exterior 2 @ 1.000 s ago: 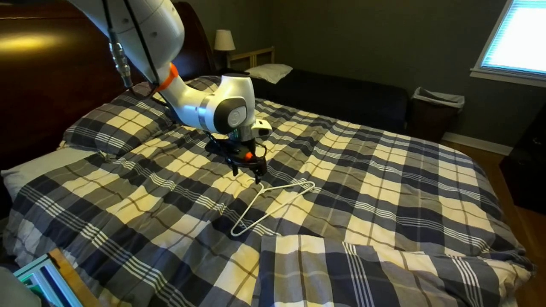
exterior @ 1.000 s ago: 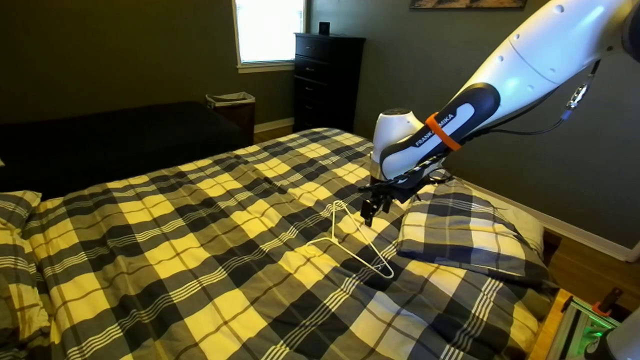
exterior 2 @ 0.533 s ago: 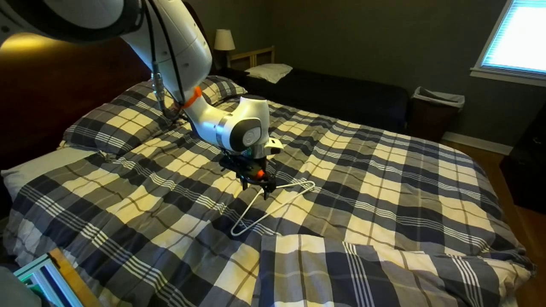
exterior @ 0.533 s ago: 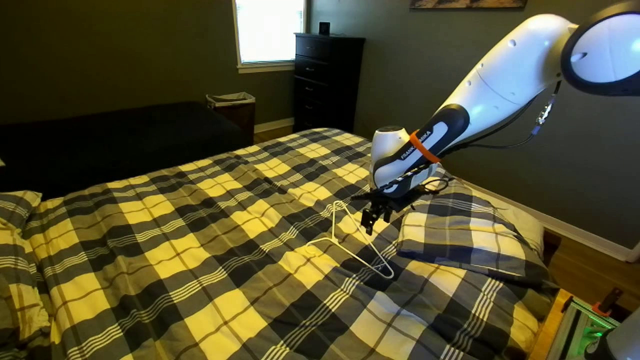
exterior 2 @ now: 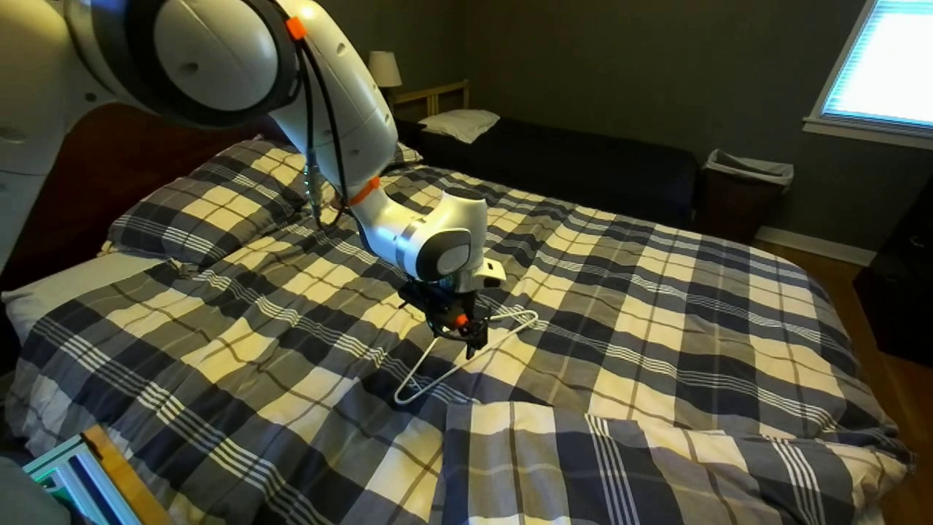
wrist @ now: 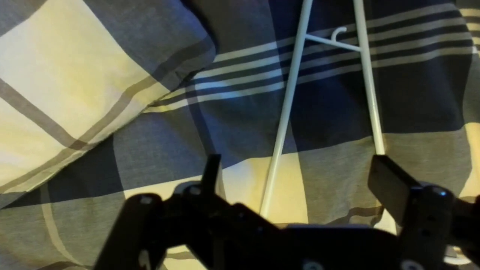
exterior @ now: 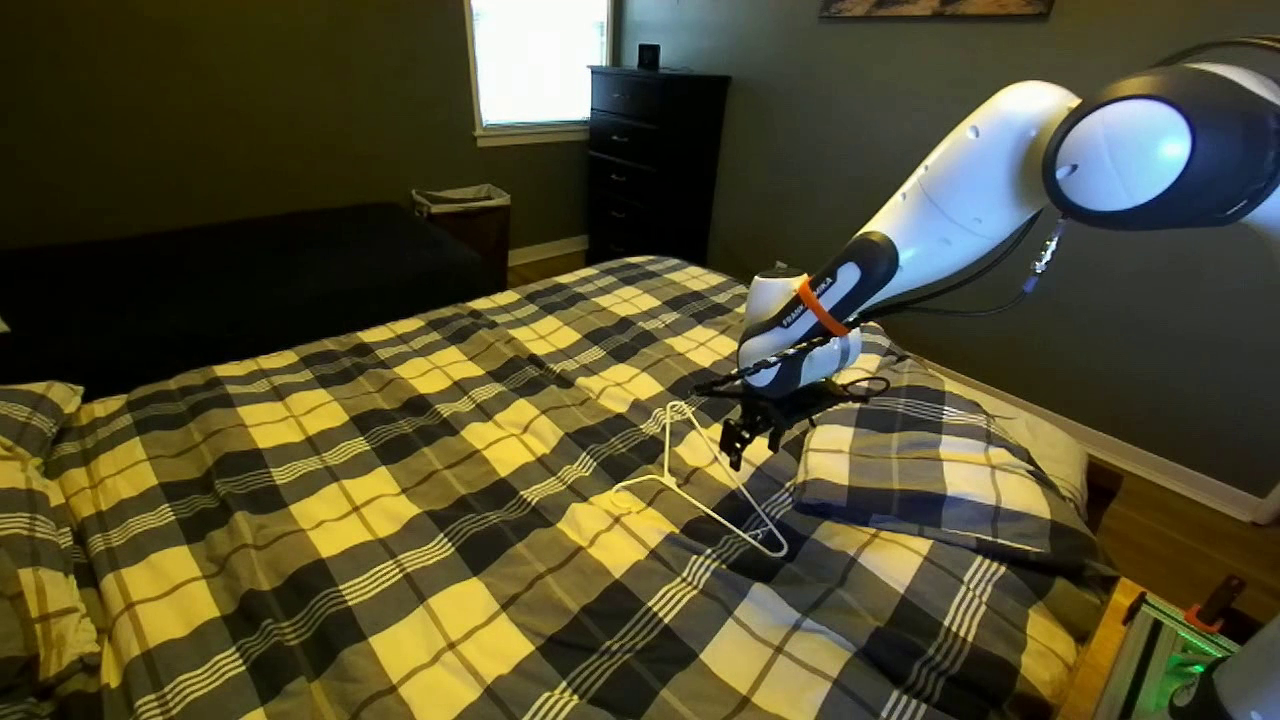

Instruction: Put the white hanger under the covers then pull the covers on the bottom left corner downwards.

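Wrist view shows the gripper (wrist: 297, 161) set wide, one bar of the white hanger (wrist: 285, 116) running between its fingers (wrist: 392, 182) and another passing behind a fingertip. In both exterior views the hanger lies on top of the covers (exterior: 400, 520), near a plaid pillow (exterior: 920, 450); whether the gripper touches it cannot be told.

- In an exterior view, the white hanger (exterior 2: 439, 380) lies on the covers (exterior 2: 627, 310).
- The gripper (exterior 2: 456, 345), pointing toward six o'clock, hides part of it; contact cannot be told.
- At ten o'clock from the white hanger, a plaid pillow (exterior 2: 211, 208); at two, a bin (exterior 2: 740, 200).
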Robot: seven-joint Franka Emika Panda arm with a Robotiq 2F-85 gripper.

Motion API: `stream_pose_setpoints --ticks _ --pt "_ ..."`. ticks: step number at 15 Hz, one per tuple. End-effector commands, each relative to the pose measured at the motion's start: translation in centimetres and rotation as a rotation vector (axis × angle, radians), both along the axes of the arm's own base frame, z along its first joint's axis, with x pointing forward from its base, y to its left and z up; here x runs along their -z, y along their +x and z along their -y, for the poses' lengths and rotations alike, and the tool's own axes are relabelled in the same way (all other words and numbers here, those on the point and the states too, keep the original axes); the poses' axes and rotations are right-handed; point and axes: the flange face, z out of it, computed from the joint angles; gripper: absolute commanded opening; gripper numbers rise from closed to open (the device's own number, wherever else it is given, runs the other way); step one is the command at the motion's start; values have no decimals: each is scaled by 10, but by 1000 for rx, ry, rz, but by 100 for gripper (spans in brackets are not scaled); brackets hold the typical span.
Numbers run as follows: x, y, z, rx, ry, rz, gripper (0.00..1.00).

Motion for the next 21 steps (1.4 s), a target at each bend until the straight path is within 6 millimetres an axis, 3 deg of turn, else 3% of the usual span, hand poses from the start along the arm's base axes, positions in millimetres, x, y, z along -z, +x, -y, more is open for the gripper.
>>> stream_pose_setpoints --ticks 1,8,9,10,14,15,16,19,20,21 --pt "25 16 5 79 33 21 100" --pt "52 34 11 138 48 54 100" --pt "56 35 11 146 45 51 76" --pt "57 37 12 149 46 53 73" --pt "65 41 13 159 44 53 42" --pt "66 42 14 159 46 51 52" --pt "68 42 14 158 46 48 78" --pt "72 43 14 159 47 46 79" --pt "73 44 14 159 47 46 42" --pt "73 45 14 158 47 47 46"
